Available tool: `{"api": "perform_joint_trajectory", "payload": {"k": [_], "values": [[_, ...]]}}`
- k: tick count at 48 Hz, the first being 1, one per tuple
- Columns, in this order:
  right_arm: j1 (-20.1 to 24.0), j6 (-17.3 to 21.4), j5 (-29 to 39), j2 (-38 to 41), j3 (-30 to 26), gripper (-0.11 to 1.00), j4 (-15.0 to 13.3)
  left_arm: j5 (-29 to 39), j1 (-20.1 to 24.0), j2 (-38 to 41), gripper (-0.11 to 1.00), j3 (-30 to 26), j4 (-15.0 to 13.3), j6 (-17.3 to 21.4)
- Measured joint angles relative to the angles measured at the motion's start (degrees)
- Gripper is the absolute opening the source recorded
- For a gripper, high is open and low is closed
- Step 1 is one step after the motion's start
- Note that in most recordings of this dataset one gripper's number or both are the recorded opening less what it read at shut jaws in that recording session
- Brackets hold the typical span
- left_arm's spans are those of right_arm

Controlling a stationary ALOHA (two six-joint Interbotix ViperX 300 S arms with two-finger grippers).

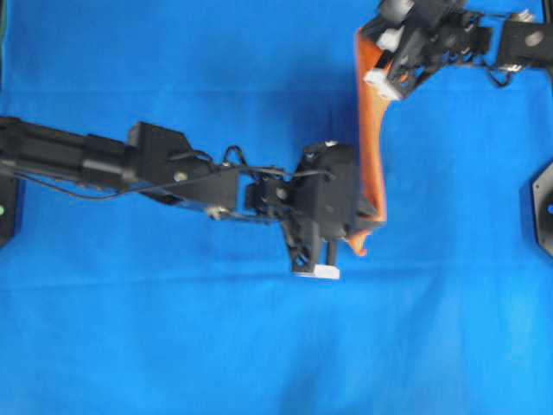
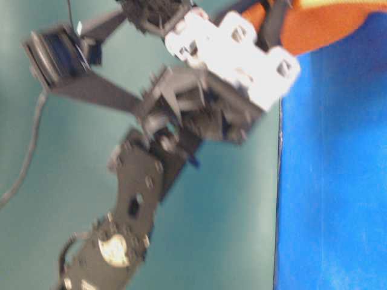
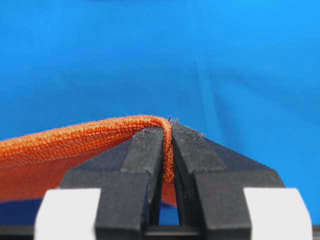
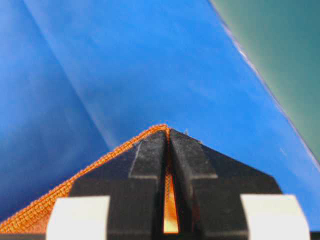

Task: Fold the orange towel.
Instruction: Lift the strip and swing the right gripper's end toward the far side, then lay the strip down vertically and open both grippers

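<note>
The orange towel (image 1: 371, 130) hangs off the blue sheet as a narrow upright strip, stretched between my two grippers. My left gripper (image 1: 365, 220) is shut on its near corner. In the left wrist view the hem (image 3: 75, 137) curls over the left finger and runs down between the closed jaws of the left gripper (image 3: 168, 145). My right gripper (image 1: 373, 47) is shut on the far corner. The right wrist view shows the towel's edge (image 4: 50, 205) pinched in the right gripper (image 4: 168, 150). At table level the towel (image 2: 314, 24) shows blurred at the top right, behind the right arm (image 2: 181, 109).
The large blue sheet (image 1: 173, 346) covers the table under both arms. Its edge runs beside bare green table (image 2: 230, 229), which also shows at the upper right of the right wrist view (image 4: 280, 50). A black arm base (image 1: 543, 207) stands at the right edge.
</note>
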Motion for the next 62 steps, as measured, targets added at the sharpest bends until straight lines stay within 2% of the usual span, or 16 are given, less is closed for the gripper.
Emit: {"api": "perform_joint_trajectory", "payload": {"k": [13,21,40,42,48,50,53,59,62], "values": [[2.46,-1.23,-2.02,10.63,-8.53,0.02,-0.09,-5.10,-0.53,-5.54,0.01,13.01,0.00,-5.89],[2.99,-2.72,-2.29,12.30,-10.63,0.02,-0.18,-8.53,-0.88,-7.91,0.01,18.11,0.00,-6.86],[2.99,-2.90,-4.22,13.45,-10.72,0.02,-0.26,-9.84,-0.79,-7.91,0.02,19.25,0.00,-6.86],[2.99,-3.08,-4.66,13.45,-10.63,0.02,-0.26,-9.84,-0.79,-7.73,0.05,19.25,0.00,-6.86],[2.90,-3.25,-5.89,13.45,-10.37,0.03,-0.26,-9.84,-0.79,-7.56,0.26,19.07,0.00,-6.86],[2.72,-3.34,-6.06,13.45,-10.20,0.09,-0.26,-9.84,-0.79,-7.47,0.33,18.98,0.00,-6.86],[2.55,-3.25,-6.33,13.45,-9.84,0.30,-0.26,-9.84,-0.79,-7.38,0.45,18.90,0.00,-6.86],[2.37,-3.34,-6.50,13.36,-9.23,0.64,-1.32,-9.84,-0.79,-7.38,0.53,18.63,0.00,-6.86],[2.46,-3.43,-6.50,13.45,-9.14,0.64,-1.58,-9.84,-0.62,-7.38,0.53,18.54,0.00,-6.77]]}}
